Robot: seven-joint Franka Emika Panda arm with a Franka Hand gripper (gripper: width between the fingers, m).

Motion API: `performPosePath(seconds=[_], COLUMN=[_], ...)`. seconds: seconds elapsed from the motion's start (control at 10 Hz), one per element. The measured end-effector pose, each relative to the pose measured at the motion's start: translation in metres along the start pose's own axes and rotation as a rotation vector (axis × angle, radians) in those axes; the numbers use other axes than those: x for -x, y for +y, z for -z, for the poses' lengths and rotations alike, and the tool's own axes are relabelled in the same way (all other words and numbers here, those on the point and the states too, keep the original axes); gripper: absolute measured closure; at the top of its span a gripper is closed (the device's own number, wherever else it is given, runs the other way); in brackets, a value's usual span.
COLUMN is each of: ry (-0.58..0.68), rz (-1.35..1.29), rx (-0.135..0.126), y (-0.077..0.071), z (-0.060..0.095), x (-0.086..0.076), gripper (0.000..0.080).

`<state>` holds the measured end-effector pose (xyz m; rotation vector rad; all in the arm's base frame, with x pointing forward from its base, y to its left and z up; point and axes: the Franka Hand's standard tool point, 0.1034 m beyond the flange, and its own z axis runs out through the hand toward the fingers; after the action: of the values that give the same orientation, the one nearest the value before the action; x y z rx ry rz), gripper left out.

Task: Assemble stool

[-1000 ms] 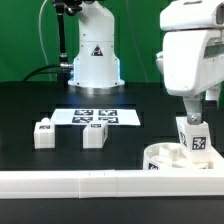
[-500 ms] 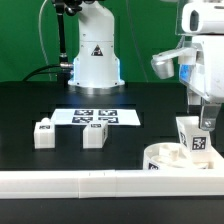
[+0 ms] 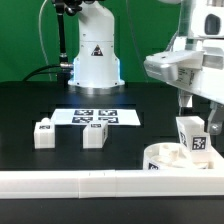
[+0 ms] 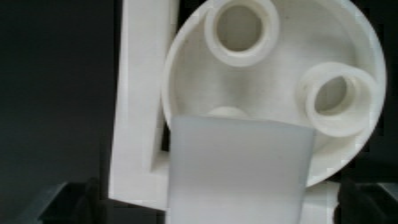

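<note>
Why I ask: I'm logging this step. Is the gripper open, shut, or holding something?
Gripper: open, holding nothing, above the leg standing in the seat.

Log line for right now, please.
hand: open, over standing leg | standing leg: on seat | loose legs: on table

- first leg [image 3: 42, 134] and second leg [image 3: 94, 134] just camera-side of the marker board [image 3: 95, 117]
- seat [image 3: 160, 160] to the exterior view's right of the marker board, third leg [image 3: 193, 137] upright on it
</note>
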<state>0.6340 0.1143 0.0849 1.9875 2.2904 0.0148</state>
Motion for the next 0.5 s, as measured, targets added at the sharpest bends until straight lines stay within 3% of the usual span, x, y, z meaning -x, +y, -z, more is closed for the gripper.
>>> performPosePath(seconds=[0.1,0.2,0.3,0.5], ry=[0.000,0.000,0.000,0.000], rz=[-0.005,-0.005,-0.007,-0.016], rx=[-0.001,-0.002,-0.002,-0.002], y=[-0.0004,-0.0007,-0.0007,-0.0005], z=[-0.0006,-0.0014,-0.0015,-0.0015], x=[-0.0014,-0.0016,-0.0004,0.0016], gripper=[0.0279,0.0279,0.0416,0.0460])
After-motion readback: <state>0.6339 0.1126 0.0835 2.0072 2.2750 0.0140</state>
